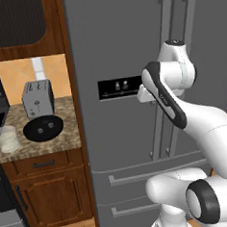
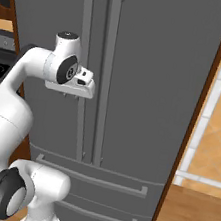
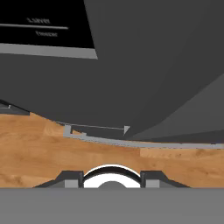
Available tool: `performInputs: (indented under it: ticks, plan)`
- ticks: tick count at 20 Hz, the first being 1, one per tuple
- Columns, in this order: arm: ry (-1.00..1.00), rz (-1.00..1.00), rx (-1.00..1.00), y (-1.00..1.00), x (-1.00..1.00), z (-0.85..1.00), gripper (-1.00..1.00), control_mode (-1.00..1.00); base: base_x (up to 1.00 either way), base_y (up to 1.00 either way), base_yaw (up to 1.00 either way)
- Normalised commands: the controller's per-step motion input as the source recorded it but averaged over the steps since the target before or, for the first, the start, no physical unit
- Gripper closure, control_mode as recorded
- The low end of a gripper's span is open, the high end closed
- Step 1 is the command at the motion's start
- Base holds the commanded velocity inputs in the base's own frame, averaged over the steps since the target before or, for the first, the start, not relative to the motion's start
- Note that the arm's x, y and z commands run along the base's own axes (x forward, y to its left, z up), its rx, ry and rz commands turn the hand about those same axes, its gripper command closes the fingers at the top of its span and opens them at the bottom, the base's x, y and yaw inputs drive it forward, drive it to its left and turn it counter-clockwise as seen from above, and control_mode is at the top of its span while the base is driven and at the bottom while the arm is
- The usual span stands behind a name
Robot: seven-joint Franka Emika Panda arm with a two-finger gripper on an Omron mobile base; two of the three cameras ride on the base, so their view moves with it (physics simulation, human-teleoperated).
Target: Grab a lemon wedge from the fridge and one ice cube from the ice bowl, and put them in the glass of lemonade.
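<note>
The fridge (image 1: 115, 47) is standing tall and grey, both doors closed, with two long vertical handles (image 2: 91, 79) running side by side down its middle and two drawers (image 2: 101, 179) stacked beneath. A black dispenser panel (image 1: 119, 87) is sitting on its left door; pale lettering is showing on that panel (image 3: 43, 22) in the hand view, at about eleven o'clock, but it is too blurred to read.

On the speckled counter (image 1: 67, 114) at nine o'clock from the fridge in the left base view, three things are resting: one silver toaster (image 1: 37, 98), one ice bowl (image 1: 43, 128) that is black, shallow and round with two small greyish lumps inside, lying just in front of the toaster, and one glass of lemonade (image 1: 6, 138), short and whitish, at eight o'clock from the bowl.

The gripper (image 2: 79, 95) is hanging in front of the fridge, clear of the handles. Its two dark tips (image 3: 70, 178) are standing apart with nothing between them, though whether they are fully wide I cannot tell.
</note>
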Motion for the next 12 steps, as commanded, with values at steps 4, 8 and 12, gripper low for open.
performInputs:
  ticks: [4, 8, 12]
  plan:
    - [-0.01, 0.0, 0.0, 0.0, 0.0, 0.0, -1.0, -1.0, 0.0, 0.0, 0.0]
    - [-0.04, 0.0, 0.0, 0.06, -0.08, 0.0, -1.0, -1.0, 0.0, 0.0, 0.0]
    - [-0.16, -0.02, 0.06, -0.11, -0.4, 0.0, -1.0, -1.0, 0.0, 0.0, 0.0]
